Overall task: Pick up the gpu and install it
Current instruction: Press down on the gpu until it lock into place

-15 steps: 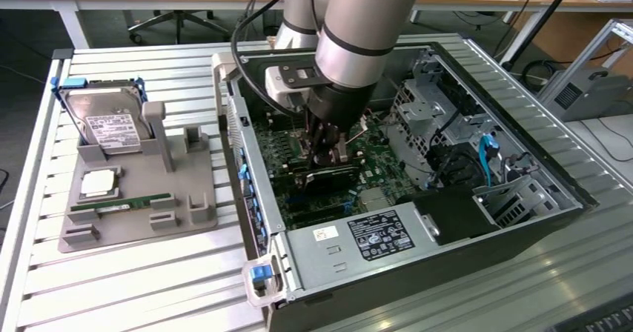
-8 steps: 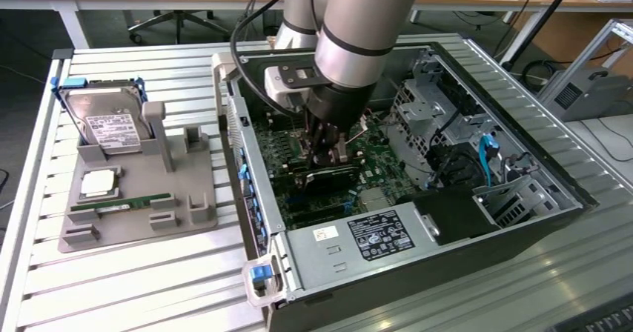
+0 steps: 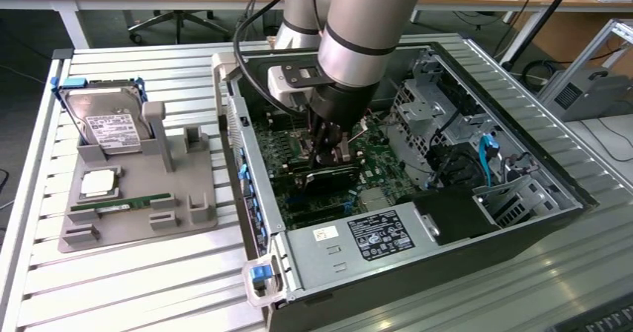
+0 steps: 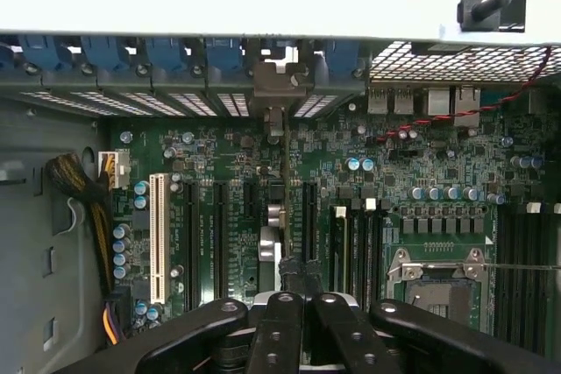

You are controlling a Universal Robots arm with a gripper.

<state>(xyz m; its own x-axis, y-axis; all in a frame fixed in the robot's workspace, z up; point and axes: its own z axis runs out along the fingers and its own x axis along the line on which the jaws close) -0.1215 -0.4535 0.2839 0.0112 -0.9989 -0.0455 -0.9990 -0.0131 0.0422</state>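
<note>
Inside the computer case (image 3: pixel 554 191), closed jaws hold the gpu (image 3: pixel 331 176)

You get the exterior view high, angled down, farther; wrist view close, facing the motherboard (image 4: pixel 351 181); both share it.

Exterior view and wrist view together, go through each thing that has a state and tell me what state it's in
Gripper: shut on the gpu, down inside the computer case.
Gpu: held on edge over the motherboard slots.
Computer case: lying on its side, side panel off.
Hard drive: standing in the grey holder.
Memory stick: lying in the holder.
Processor socket: empty.
</note>
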